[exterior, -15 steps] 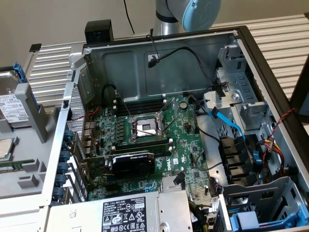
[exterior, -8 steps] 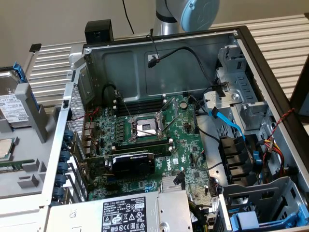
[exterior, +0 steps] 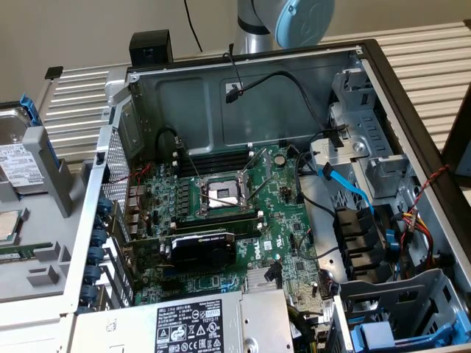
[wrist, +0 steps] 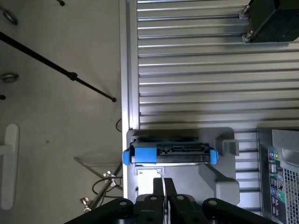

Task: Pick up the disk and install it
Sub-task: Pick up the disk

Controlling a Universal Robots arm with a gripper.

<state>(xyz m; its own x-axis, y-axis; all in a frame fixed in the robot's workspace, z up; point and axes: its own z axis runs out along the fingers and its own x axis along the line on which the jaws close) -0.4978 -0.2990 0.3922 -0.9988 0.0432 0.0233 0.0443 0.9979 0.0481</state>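
Disk (wrist: 170, 154) stands on its edge in a grey holder (wrist: 219, 177). Near it, the hand (wrist: 163, 183) is squeezed tight, holding nothing.

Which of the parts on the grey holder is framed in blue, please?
The disk, the white-labelled silver drive; the square chip beside it has no frame.

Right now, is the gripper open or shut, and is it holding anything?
Gripper: shut, holding nothing. The disk sits in its grey holder.
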